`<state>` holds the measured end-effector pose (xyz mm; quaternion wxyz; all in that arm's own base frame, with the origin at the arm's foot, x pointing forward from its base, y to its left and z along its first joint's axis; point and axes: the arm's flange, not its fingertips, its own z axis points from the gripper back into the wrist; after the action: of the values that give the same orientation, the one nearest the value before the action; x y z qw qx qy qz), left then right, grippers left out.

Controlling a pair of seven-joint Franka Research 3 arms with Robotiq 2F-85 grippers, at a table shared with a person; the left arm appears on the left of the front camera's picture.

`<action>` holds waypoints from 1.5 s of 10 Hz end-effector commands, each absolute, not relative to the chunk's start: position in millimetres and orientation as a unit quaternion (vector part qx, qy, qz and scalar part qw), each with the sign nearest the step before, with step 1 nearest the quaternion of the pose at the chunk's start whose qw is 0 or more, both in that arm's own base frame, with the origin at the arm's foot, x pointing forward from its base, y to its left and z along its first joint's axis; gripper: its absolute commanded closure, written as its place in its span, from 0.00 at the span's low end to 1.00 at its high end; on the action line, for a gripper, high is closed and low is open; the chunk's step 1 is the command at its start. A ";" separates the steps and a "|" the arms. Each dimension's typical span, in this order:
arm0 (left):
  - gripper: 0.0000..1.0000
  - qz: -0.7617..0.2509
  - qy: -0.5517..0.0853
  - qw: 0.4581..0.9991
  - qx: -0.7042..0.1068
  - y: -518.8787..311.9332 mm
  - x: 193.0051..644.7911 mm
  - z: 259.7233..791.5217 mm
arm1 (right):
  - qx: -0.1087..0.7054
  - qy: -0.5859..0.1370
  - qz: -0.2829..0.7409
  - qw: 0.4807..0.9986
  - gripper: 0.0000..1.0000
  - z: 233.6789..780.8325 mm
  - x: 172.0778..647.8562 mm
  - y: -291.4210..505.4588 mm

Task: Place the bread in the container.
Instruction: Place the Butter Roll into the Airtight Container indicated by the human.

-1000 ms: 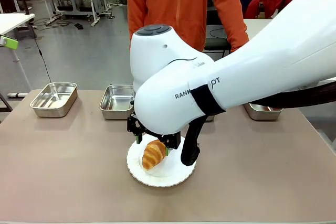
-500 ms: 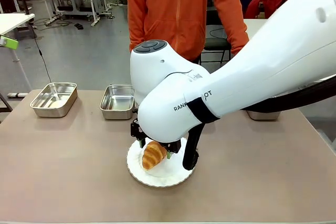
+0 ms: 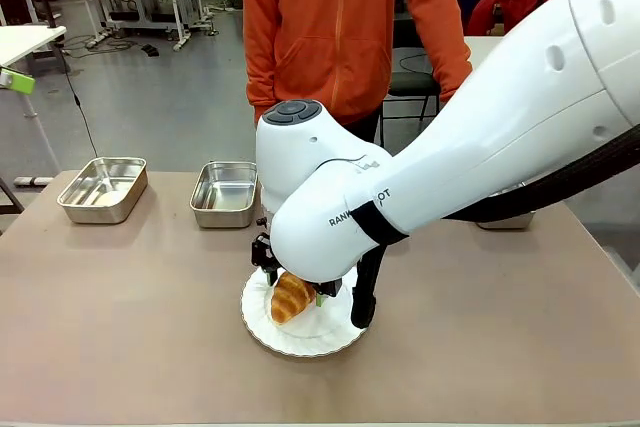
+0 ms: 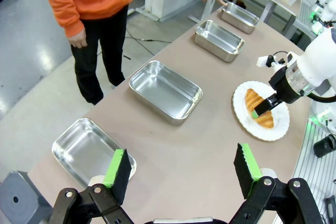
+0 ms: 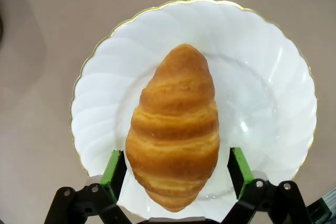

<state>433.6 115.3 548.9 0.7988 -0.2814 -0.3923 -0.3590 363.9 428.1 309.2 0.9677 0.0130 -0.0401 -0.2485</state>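
Straddling the bread (image 5: 173, 124) on the white plate (image 5: 273, 77), the right gripper (image 5: 175, 156) has its fingers (image 5: 114, 167) spread at either side. The left gripper (image 4: 181, 163), well away from the plate, is spread wide too.

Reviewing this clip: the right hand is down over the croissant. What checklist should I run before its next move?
1. The golden-brown ridged croissant lies between the right hand's green pads: ok.
2. The right hand is open, not yet closed on it: ok.
3. It rests on the round white scalloped plate: ok.
4. The shiny rectangular steel pans are empty: ok.
5. Which pan is meant: cannot tell.
6. The left hand is open, empty, away from the plate: ok.
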 end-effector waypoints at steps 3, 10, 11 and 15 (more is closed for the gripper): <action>0.00 -0.361 -0.396 0.794 -0.286 114.2 433.3 549.6 | 0.004 -0.057 -0.252 0.966 0.20 299.4 371.1 437.0; 0.00 -0.361 -0.396 0.794 -0.286 114.2 433.3 549.6 | 0.008 -0.037 -0.252 0.967 0.44 300.3 369.6 428.7; 0.00 -0.361 -0.396 0.794 -0.286 114.2 433.3 549.6 | 0.008 -0.037 -0.252 0.967 0.44 300.3 369.6 428.7; 0.00 -0.361 -0.396 0.794 -0.286 114.2 433.3 549.6 | 0.044 -0.030 -0.235 0.971 0.44 345.5 380.0 403.2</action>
<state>433.6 115.4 548.8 0.7988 -0.2814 -0.3923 -0.3589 377.0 424.3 320.2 0.9685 0.0251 -0.0349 -0.2452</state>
